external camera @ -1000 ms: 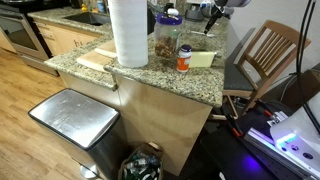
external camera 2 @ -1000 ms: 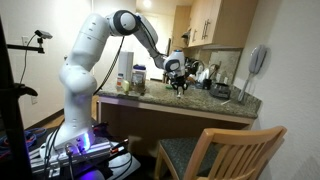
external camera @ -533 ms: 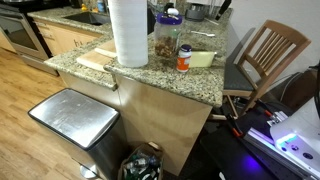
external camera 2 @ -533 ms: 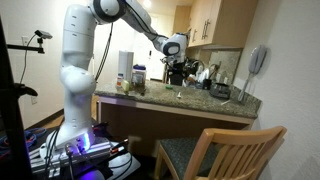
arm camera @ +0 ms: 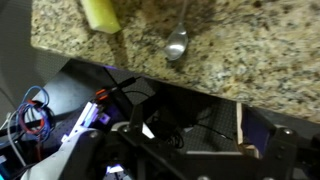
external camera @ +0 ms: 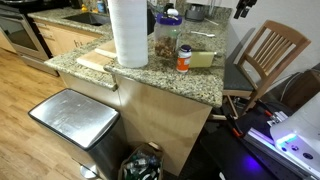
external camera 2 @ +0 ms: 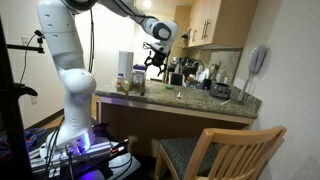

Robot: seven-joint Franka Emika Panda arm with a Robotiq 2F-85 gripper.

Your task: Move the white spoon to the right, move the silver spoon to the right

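The white jointed arm [external camera 2: 60,70] rears tall, its black gripper [external camera 2: 154,70] hanging high, jaws spread wide, empty. The silver metal spoon [arm camera: 177,44] lies on the speckled granite counter [arm camera: 260,50] near its edge. The white spoon cannot be made out.

White arm [external camera 2: 60,45]: glossy, fat rounded links, smooth shells, dark seams at joints. Wide white base [external camera 2: 70,125] link at bottom. Round pale wrist [external camera 2: 160,28] section with black ring. Black gripper [external camera 2: 155,67]: blocky body, thin dark fingers [external camera 2: 148,70]. Thin dark cable [external camera 2: 92,45] alongside upper links.
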